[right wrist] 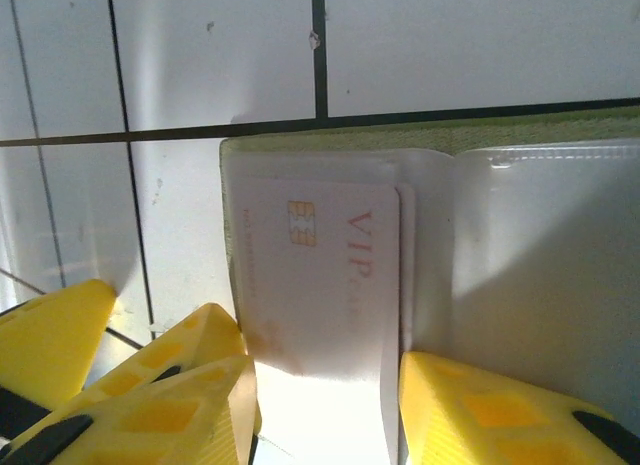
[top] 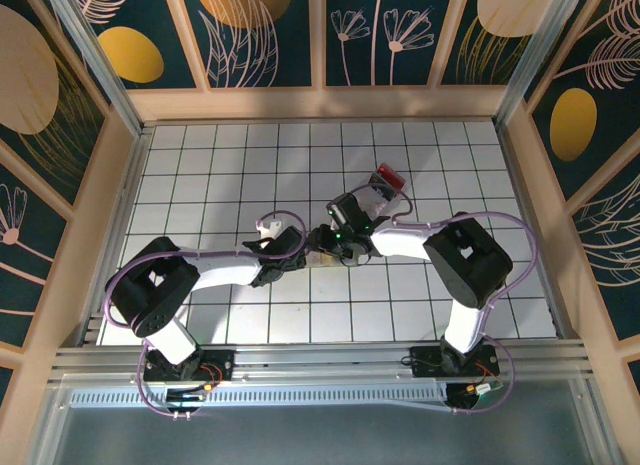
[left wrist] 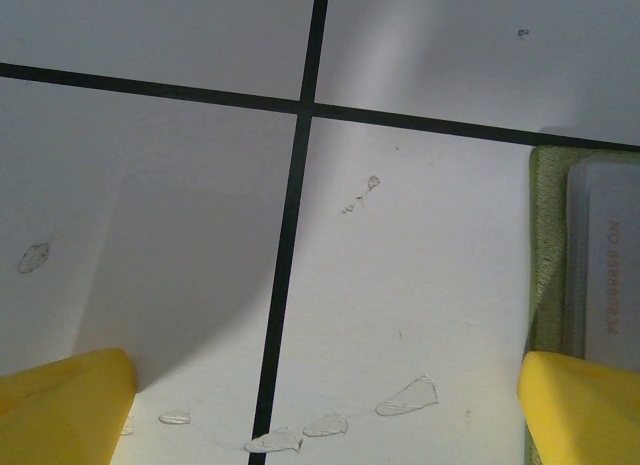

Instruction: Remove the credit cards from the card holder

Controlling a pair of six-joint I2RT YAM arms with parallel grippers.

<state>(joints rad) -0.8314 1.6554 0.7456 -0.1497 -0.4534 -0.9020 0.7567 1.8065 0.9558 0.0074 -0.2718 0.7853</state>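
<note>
The left gripper (left wrist: 325,370) is spread wide beside the open card holder (left wrist: 545,245), while the right gripper (right wrist: 325,405) straddles a VIP card (right wrist: 320,265), perhaps pinching it, though I cannot tell.

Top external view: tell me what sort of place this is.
Probably a robot test cell, not a home: a white gridded table, boxed in by wood-framed panels painted with leaves, with an aluminium mounting rail along the near edge.

From above, the card holder (top: 322,253) is nearly buried under the arms (top: 400,242), while close up its right side runs off-frame, the lower end of the card (right wrist: 320,265) washes out in glare between the fingers (right wrist: 480,405) of the right gripper (right wrist: 325,385), and its small print is unreadable.
</note>
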